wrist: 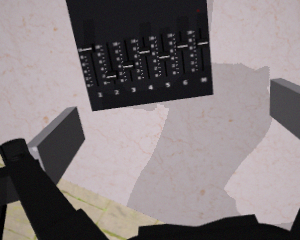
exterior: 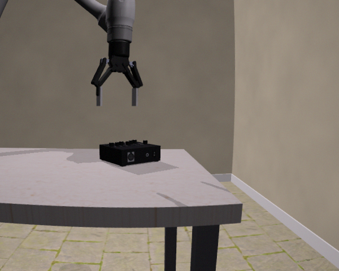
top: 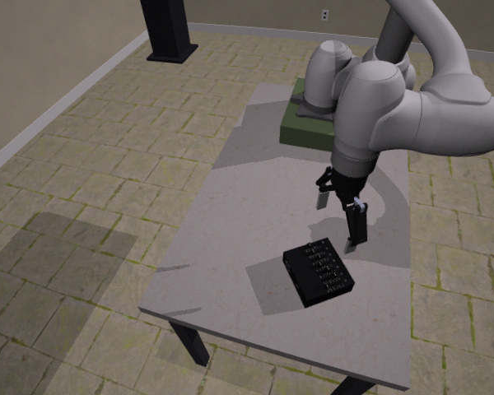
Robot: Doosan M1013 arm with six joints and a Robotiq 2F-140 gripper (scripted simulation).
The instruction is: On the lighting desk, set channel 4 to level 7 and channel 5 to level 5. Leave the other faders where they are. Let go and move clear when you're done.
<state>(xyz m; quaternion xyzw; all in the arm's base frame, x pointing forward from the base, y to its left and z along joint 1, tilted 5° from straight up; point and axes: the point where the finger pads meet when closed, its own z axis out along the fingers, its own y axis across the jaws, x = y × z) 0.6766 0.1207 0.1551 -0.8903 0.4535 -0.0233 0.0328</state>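
A black lighting desk (top: 319,271) sits on the grey table; it also shows in the exterior view (exterior: 129,153) and at the top of the wrist view (wrist: 142,55). It carries several numbered faders with pale caps at different heights. The channel 4 cap (wrist: 144,52) sits high in its slot, and the channel 5 cap (wrist: 164,57) sits slightly lower. My gripper (exterior: 115,100) hangs wide open and empty, well above the desk and a little to one side of it. It also shows in the top view (top: 336,225) and the wrist view (wrist: 175,120).
A green block (top: 306,123) under the arm's base stands at the table's far end. The table's front edge (exterior: 114,214) and right corner are near the desk. A dark pillar (top: 167,30) stands on the floor far off.
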